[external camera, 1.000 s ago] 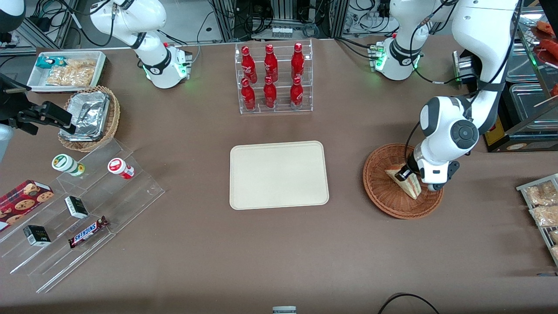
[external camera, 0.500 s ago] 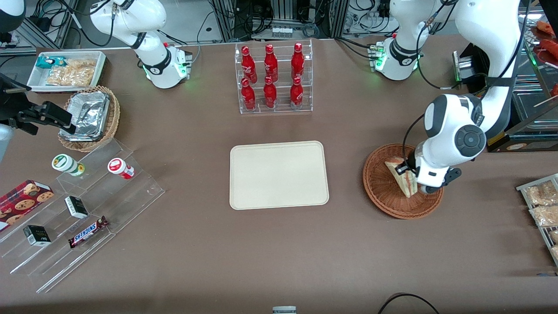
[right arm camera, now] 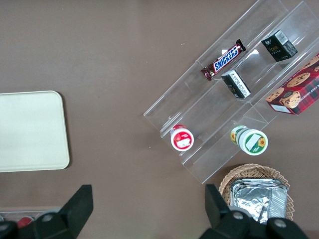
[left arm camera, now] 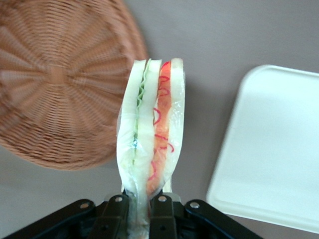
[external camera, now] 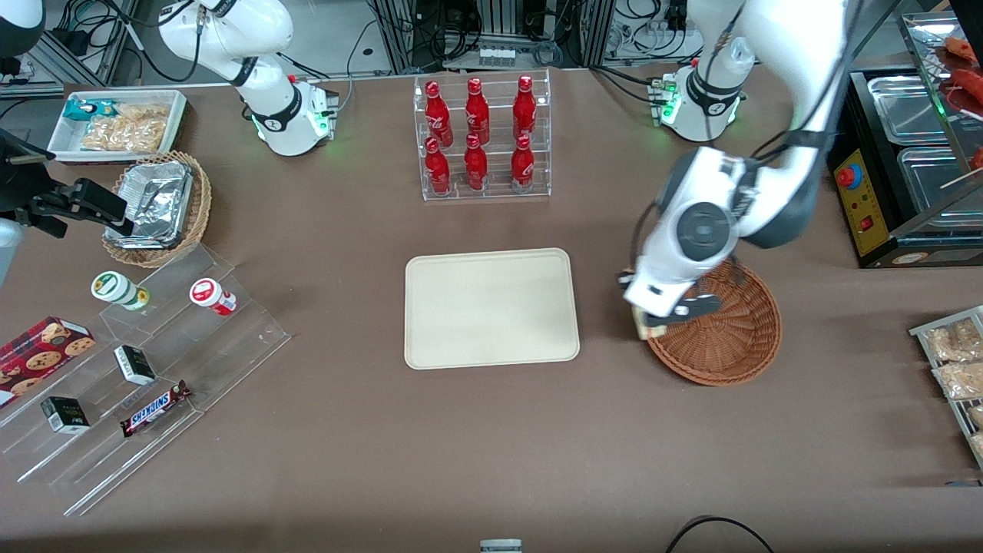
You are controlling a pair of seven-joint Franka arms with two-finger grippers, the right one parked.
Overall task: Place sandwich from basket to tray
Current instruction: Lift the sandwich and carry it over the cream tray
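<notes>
Sandwich [left arm camera: 152,127] lifted from basket [left arm camera: 55,84]; between gripper [left arm camera: 141,204] jaws

Six red bottles [external camera: 476,134], two wicker baskets [external camera: 718,330], one beige tray [external camera: 491,307], one sandwich [left arm camera: 152,129], perhaps two small black boxes [external camera: 134,364]

Glossy white left arm with dark grey joint bands and round grey cap, black cable along it, green light at its base; black pincer [left arm camera: 140,206] with silver screws.
</notes>
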